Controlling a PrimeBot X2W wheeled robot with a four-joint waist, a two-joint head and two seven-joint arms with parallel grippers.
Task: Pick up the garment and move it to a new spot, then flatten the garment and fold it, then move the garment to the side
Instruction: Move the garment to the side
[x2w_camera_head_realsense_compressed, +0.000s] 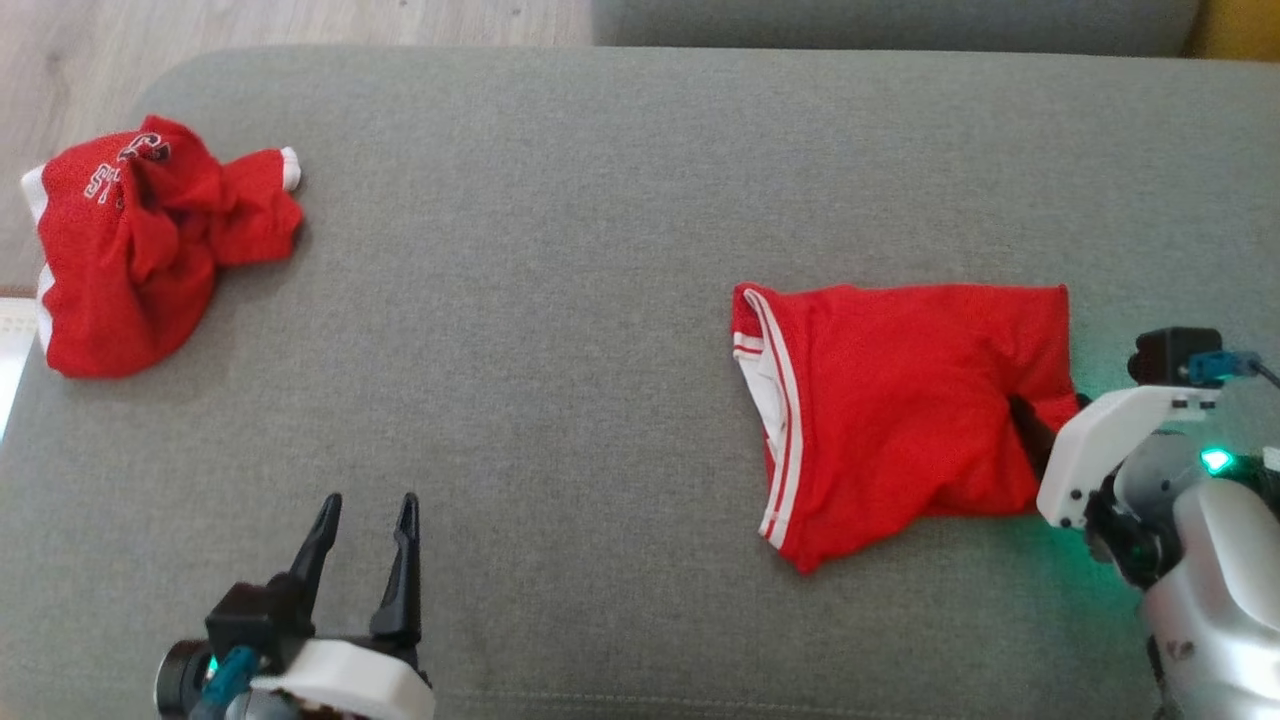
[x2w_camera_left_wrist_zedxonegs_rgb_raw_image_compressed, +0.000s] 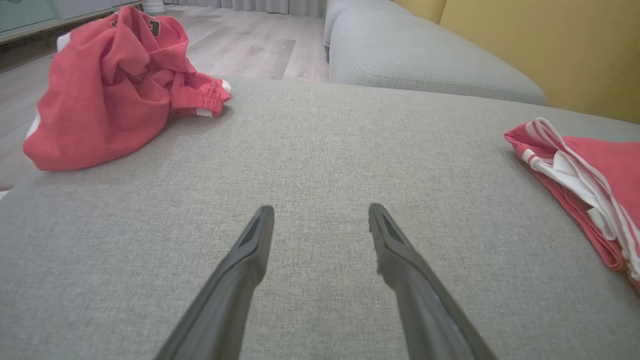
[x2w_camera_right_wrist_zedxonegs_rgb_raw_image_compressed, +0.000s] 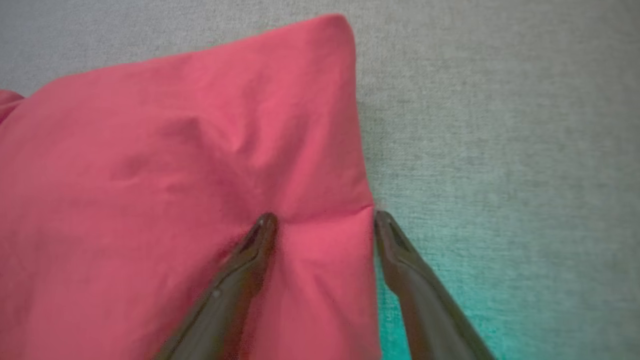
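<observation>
Straddling the right-hand edge of the folded garment (x2w_camera_head_realsense_compressed: 900, 410), the right pincer (x2w_camera_right_wrist_zedxonegs_rgb_raw_image_compressed: 325, 217) stands wide open with nothing gripped: 1 finger (x2w_camera_right_wrist_zedxonegs_rgb_raw_image_compressed: 255, 240) lies on the red cloth, the other just off it over the grey sofa cushion (x2w_camera_head_realsense_compressed: 560, 350). The garment lies on the cushion's right half, its long axis running left to right in the head view, with its striped hem (x2w_camera_head_realsense_compressed: 780, 430) pointing away from that pincer. The left pincer (x2w_camera_head_realsense_compressed: 368, 505) hangs open and empty over bare cushion, well apart from the garment, so the right arm is plainly the nearer for the shift to the side. A 2nd, crumpled red garment (x2w_camera_head_realsense_compressed: 140, 250) sits at the far left corner.
</observation>
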